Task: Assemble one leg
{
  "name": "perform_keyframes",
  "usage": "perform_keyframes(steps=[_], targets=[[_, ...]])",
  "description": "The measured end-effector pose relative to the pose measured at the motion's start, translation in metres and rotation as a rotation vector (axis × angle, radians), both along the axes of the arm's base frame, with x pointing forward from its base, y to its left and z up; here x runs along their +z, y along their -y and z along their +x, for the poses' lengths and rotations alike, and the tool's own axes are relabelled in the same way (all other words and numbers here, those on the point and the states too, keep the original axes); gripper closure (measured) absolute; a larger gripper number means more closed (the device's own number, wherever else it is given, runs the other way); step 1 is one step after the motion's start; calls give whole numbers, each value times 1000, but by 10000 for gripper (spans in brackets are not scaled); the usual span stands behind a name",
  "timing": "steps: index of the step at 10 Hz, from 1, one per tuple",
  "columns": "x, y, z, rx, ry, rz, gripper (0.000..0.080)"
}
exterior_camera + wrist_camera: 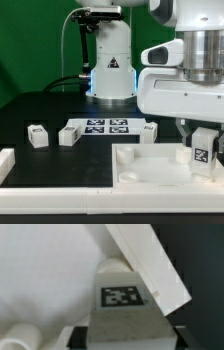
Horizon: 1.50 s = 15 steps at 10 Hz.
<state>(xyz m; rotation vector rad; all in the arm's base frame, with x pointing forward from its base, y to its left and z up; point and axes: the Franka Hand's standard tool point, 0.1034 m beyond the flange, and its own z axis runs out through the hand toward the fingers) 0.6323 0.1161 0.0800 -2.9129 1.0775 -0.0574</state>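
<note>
On the dark desk (40, 105) lay the large white tray-like piece (150, 165). At its corner on the exterior view's right, the pincer (202, 133) pinched the leg (204, 153) upright. The leg appeared light, rigid and smooth, best gripped on its flat opposite sides.

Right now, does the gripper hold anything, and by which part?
The gripper clamps the small white plastic tagged leg by its upper end, on two opposite sides.
</note>
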Motion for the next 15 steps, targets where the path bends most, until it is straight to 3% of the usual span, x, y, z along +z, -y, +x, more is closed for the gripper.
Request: perform_keyframes(steps=[3,5,6,7,10,15], targets=[[-1,3,0,-314,-2,1,508],[-1,2,0,-293,-2,3,494],[-1,-1,1,-263,6,5,310],[-1,-6,-1,-228,17,6,198],[0,-12,-3,153,23,-14,151],[-1,-2,-2,737,30,-50,150]])
